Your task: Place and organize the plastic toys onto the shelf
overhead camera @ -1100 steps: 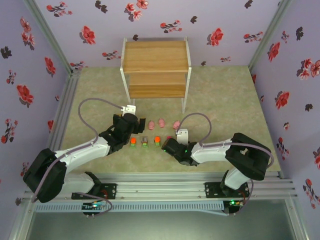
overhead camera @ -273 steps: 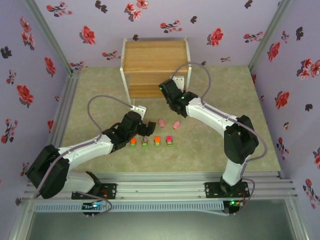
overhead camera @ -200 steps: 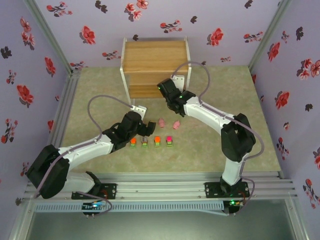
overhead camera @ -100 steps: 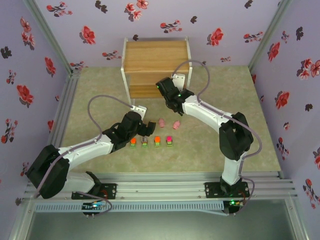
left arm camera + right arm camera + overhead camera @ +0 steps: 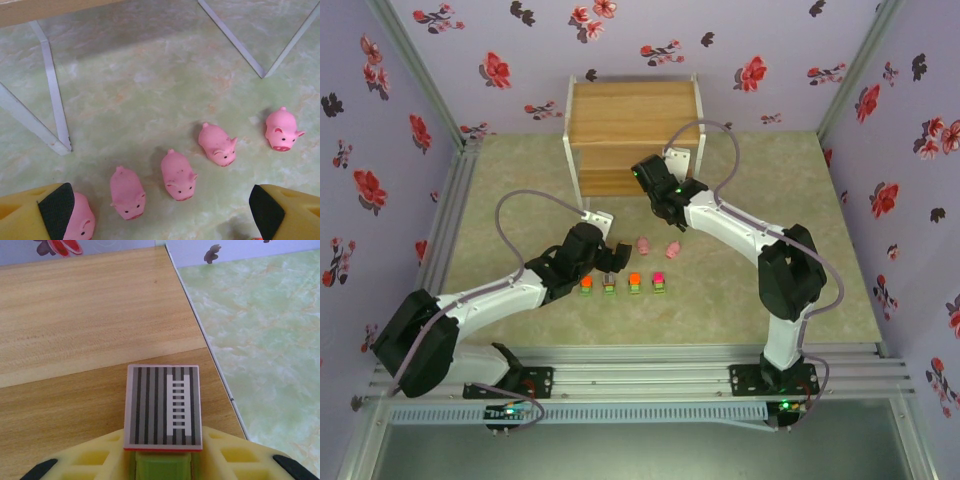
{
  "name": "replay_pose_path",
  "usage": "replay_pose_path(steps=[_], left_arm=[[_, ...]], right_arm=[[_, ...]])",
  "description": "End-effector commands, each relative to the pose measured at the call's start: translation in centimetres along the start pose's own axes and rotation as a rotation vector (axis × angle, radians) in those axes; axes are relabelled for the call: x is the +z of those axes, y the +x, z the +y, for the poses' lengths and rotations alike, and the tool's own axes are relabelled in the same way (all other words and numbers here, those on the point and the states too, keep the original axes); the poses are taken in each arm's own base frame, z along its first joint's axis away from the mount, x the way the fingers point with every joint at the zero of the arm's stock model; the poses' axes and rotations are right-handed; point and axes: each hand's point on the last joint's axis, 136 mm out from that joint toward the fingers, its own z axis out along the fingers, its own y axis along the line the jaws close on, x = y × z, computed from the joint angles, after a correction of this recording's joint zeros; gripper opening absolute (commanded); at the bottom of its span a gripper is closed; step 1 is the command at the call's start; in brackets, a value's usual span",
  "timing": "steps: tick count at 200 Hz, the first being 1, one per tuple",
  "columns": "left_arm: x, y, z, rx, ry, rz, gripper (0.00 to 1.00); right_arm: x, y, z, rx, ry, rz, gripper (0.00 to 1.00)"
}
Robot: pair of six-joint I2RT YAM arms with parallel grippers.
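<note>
A pale green marbled table [image 5: 770, 190] sits boxed in by lilac walls [image 5: 470, 40] printed with red and dark flowers. Aluminium rails [image 5: 640, 365] run along the near edge at 6 o'clock. The light wooden shelf [image 5: 630, 110], 2 tiers on thin white legs, stands at 12 o'clock against the back wall.

The right gripper [image 5: 162, 457] reaches to the front of the shelf's lower tier, toward its 3 o'clock end. Between its yellow fingers is a blocky toy [image 5: 164, 405] with a grey striped top and a green base. In the right wrist view the stripes and a white ladder mark run from 12 to 6 o'clock, in line with the fingers, and the top faces up. The fingers sit close on both sides of the base, and I cannot tell whether they press it or have let go, nor whether it rests on the board.

The left gripper [image 5: 162, 207] hangs spread wide and empty over 5 pink pigs [image 5: 177, 176] on the table. In the left wrist view the row runs from 7 to 2 o'clock. Each body lies roughly 11 to 5 o'clock, snouts toward 5 or 6. The pig at 7 o'clock is half hidden by a finger.

Nearer the rails, 4 blocky toys [image 5: 634, 282] stand in a line from 9 to 3 o'clock: orange, grey, orange, pink.
</note>
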Motion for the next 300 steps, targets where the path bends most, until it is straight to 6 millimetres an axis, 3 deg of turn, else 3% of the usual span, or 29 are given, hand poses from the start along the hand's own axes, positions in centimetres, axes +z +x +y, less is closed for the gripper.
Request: replay_pose_path(steps=[1, 97, 165, 240, 300], left_arm=[[-0.5, -1.8, -0.6, 0.006, 0.022, -0.045, 0.94], [-0.6, -1.8, -0.6, 0.008, 0.022, -0.046, 0.94], [-0.5, -1.7, -0.6, 0.007, 0.021, -0.044, 0.94], [-0.5, -1.7, -0.6, 0.009, 0.022, -0.043, 0.94], [-0.5, -1.8, -0.6, 0.007, 0.021, -0.044, 0.94]], right_arm=[[0.5, 0.4, -1.3, -0.008, 0.075, 0.008, 0.12], [0.4, 0.5, -1.5, -0.024, 0.088, 0.012, 0.22], [-2.5, -1.7, -1.6, -0.032, 0.098, -0.064, 0.28], [-4.4, -2.2, -2.1, -0.030, 0.107, -0.097, 0.29], [-7.1, -2.0, -1.5, -0.020, 0.037, -0.106, 0.29]])
